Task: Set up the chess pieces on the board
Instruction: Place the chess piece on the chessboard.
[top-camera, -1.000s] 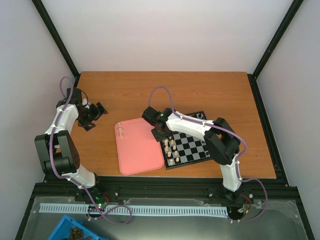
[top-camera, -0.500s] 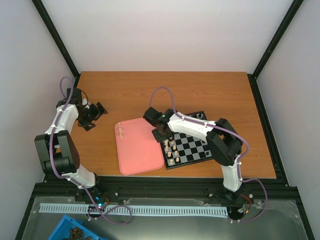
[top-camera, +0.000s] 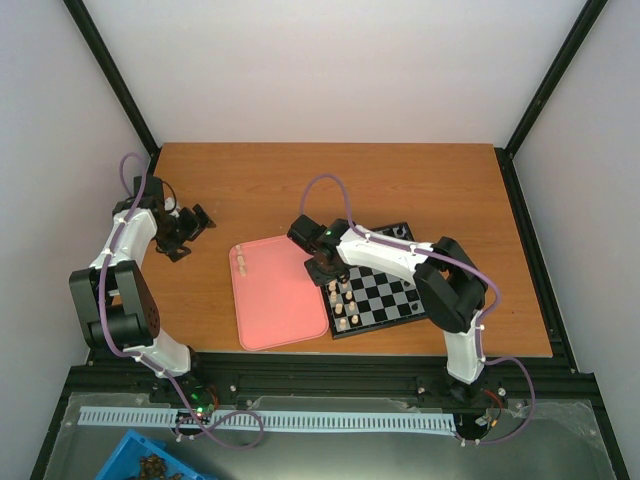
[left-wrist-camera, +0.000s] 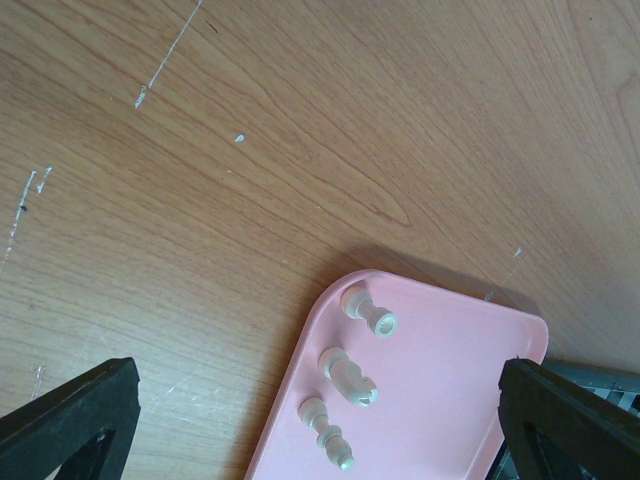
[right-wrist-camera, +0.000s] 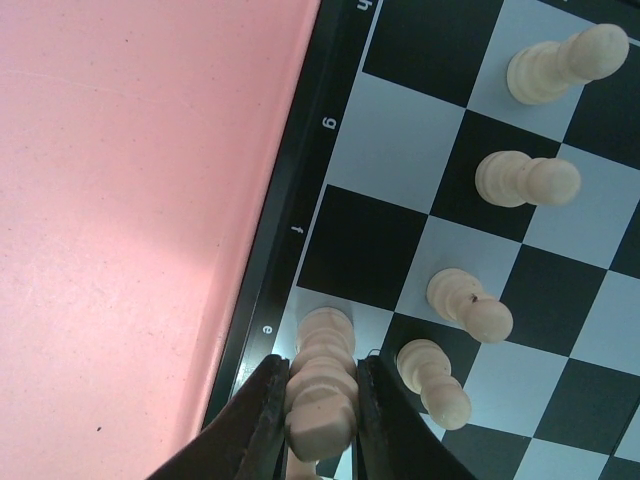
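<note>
A cream chess piece (right-wrist-camera: 320, 395) is pinched between the nearly closed right jaws, which are carried by the right arm (top-camera: 390, 255) over the left edge of the board (right-wrist-camera: 285, 260), just beside the pink tray (right-wrist-camera: 130, 200). The piece's long axis is seen to run straight out from the jaws to the light square next to the rim letter "e", about midway along that edge. Its base is on or just above that square; contact cannot be told. Four cream pawns (right-wrist-camera: 525, 180) are stood on the next column inward, the nearest just beside the held piece, so a clean upright release is judged to be what the coming move turns on. Three more pieces (left-wrist-camera: 345, 370) are stood upright by the far left corner of the tray, directly before the left jaws, which are spread wide above the surface (left-wrist-camera: 300, 150). The left arm (top-camera: 125, 240) is judged the nearer to them.
</note>
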